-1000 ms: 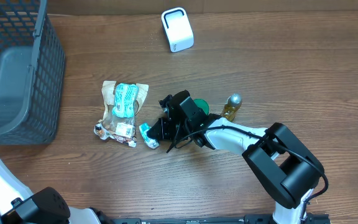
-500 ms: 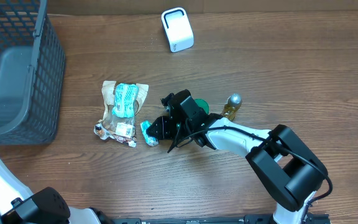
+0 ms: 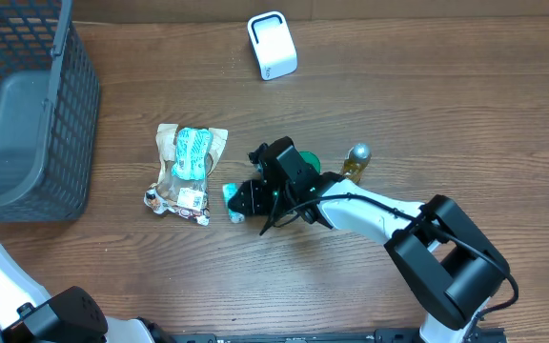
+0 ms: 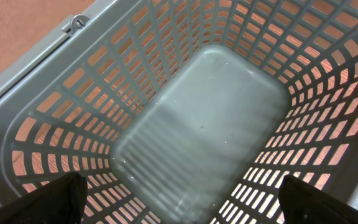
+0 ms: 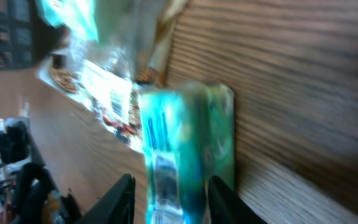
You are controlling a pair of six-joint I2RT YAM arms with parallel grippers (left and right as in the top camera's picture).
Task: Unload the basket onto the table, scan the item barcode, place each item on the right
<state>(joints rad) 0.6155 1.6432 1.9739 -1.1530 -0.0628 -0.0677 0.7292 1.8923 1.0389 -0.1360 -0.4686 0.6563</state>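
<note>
The basket [image 3: 36, 143] stands at the table's [image 3: 465, 114] left edge; the left wrist view looks down into it at a slant and shows its gray floor and mesh walls. The left gripper [image 4: 185, 210] hangs over it with its fingers [image 4: 55, 200] spread wide, one at each lower corner of that view. The packet [image 3: 229, 198], small and teal, lies flat on the wood near the middle of the table, partly under the right gripper [image 3: 244, 198]. In the right wrist view its long axis runs straight away from the camera, in line with the gripper's reach, far end toward the bag [image 3: 189, 171]. A pale patch on its near end is too blurred to read. The right fingers [image 5: 122, 198] stand at a narrow gap on either side of the packet's near end; whether they press it I cannot tell. The bag lies just left of the packet, almost touching. A green disc [image 3: 309, 160] and a bottle [image 3: 355, 164] sit close behind the gripper on its right. The scanner [image 3: 273, 45] stands well apart at the far edge, with bare wood between it and the packet. The basket is well apart from the bag.
</note>
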